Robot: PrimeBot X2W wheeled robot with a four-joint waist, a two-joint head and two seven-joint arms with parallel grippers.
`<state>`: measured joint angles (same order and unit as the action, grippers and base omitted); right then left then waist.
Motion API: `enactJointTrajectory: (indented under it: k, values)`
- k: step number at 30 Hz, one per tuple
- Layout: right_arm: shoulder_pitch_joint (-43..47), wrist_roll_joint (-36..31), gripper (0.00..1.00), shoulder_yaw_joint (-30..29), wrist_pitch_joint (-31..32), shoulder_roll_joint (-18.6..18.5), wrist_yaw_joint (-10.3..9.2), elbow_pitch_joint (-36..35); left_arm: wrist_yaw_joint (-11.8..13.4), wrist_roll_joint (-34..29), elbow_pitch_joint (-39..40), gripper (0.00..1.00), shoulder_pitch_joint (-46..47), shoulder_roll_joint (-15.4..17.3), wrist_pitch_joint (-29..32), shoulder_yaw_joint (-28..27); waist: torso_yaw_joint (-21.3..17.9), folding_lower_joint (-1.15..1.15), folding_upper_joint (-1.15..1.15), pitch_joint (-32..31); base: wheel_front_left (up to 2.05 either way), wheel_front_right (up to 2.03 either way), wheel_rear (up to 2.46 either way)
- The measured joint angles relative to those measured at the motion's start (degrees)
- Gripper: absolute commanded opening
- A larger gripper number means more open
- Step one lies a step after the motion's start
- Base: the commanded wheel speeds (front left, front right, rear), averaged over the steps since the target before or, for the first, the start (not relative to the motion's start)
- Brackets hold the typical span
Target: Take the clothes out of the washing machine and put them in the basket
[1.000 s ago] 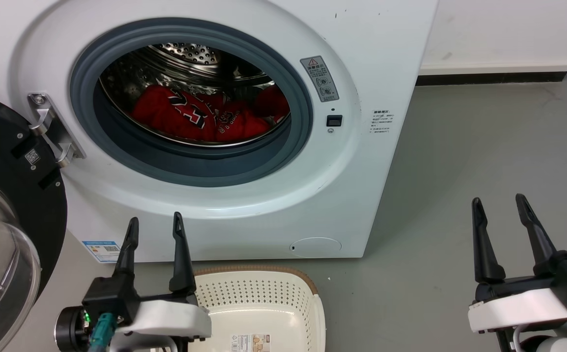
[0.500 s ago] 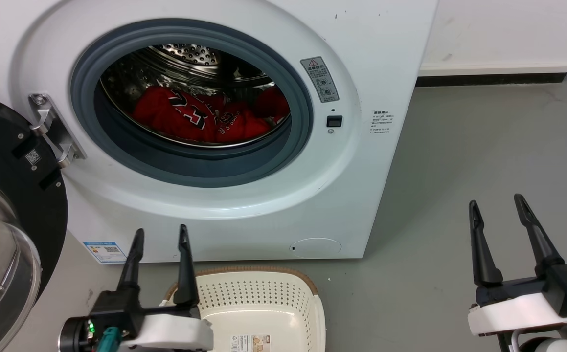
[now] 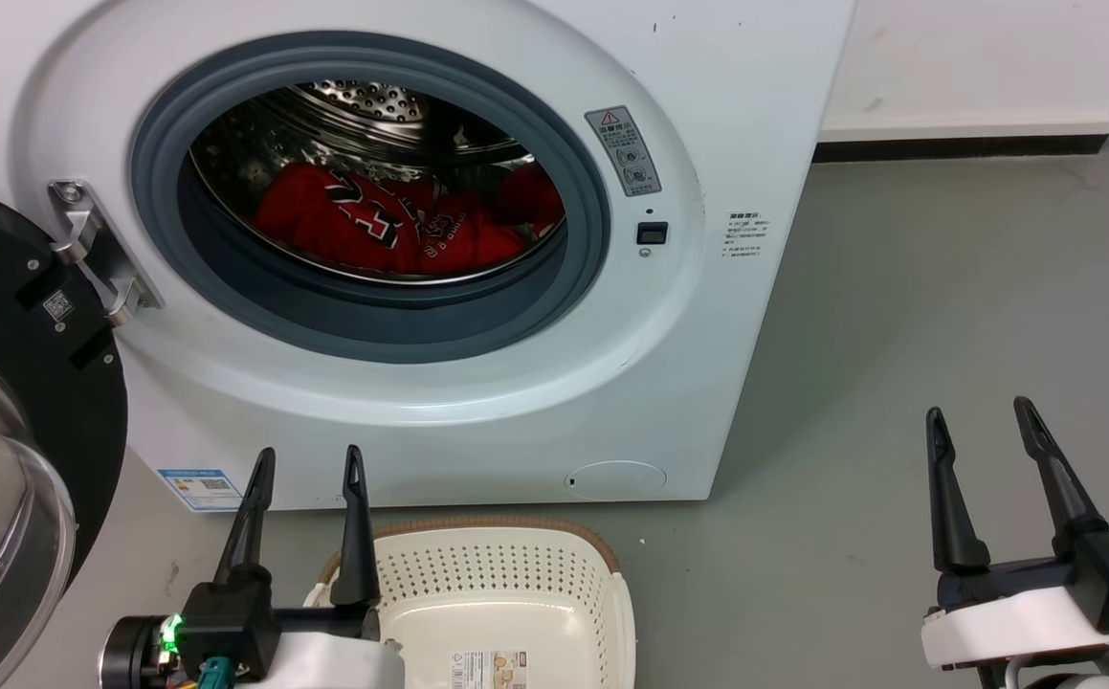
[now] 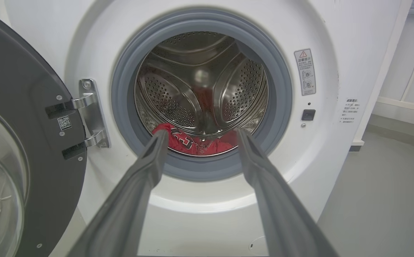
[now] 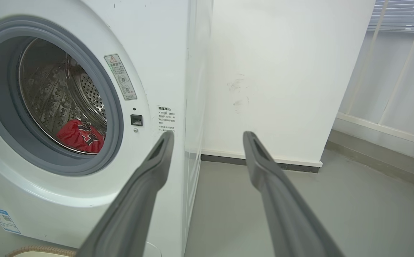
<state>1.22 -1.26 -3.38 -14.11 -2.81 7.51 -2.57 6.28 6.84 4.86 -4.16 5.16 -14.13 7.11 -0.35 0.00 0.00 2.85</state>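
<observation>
Red clothes (image 3: 391, 225) with black-and-white numbers lie at the bottom of the steel drum of the white washing machine (image 3: 669, 364), whose door (image 3: 9, 459) hangs open at the left. The clothes (image 4: 196, 142) also show low in the drum in the left wrist view, and as a red patch (image 5: 80, 135) in the right wrist view. The cream basket (image 3: 516, 593) stands on the floor just before the machine. My left gripper (image 3: 310, 461) is open and empty beside the basket's left rim. My right gripper (image 3: 980, 413) is open and empty over the floor, right of the machine.
Grey floor (image 3: 946, 287) stretches to the right of the washing machine up to a white wall with a dark skirting (image 3: 956, 148). The open door takes up the room at the far left. A white wall (image 5: 282, 71) and window blinds (image 5: 399, 14) stand beyond the machine's side.
My left gripper dropped lower and a little right, then moved slightly back left. The right gripper has sunk a little. Both stayed open. The head view shifted slightly.
</observation>
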Motion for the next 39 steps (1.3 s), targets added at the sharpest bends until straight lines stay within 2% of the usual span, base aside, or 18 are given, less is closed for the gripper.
enactJointTrajectory:
  k: [10, 20, 31, 39]
  values:
    - [0.0, -2.8, 1.0, 0.0, -0.8, 0.0, 0.0, 0.8, -1.8, -4.6, 0.3, 1.0, -0.2, -1.3, -0.8, -1.2, 0.0, 0.0, 0.0, 0.3, 0.0, 0.0, 0.0]
    - [-0.1, -2.7, 1.0, -0.4, -0.9, 0.0, 0.0, 1.0, -3.2, -4.6, 0.2, 1.0, -0.2, -1.9, -0.9, -2.1, 0.2, 0.0, 0.0, 0.4, 0.0, 0.0, 0.0]
    - [-0.1, -1.8, 1.0, -0.9, -1.0, -0.1, 0.0, 1.3, -3.7, -4.8, 0.4, 1.0, -0.4, -2.1, -0.9, -2.9, 0.0, 0.0, 0.0, 0.6, 0.0, 0.0, 0.0]
    - [-2.3, -1.9, 1.0, -0.4, -1.0, -0.1, 0.0, -0.1, -5.0, -5.7, -0.7, 1.0, 0.7, -2.1, -0.9, -3.9, -1.2, 0.0, 0.0, 3.9, 0.0, 0.0, 0.0]
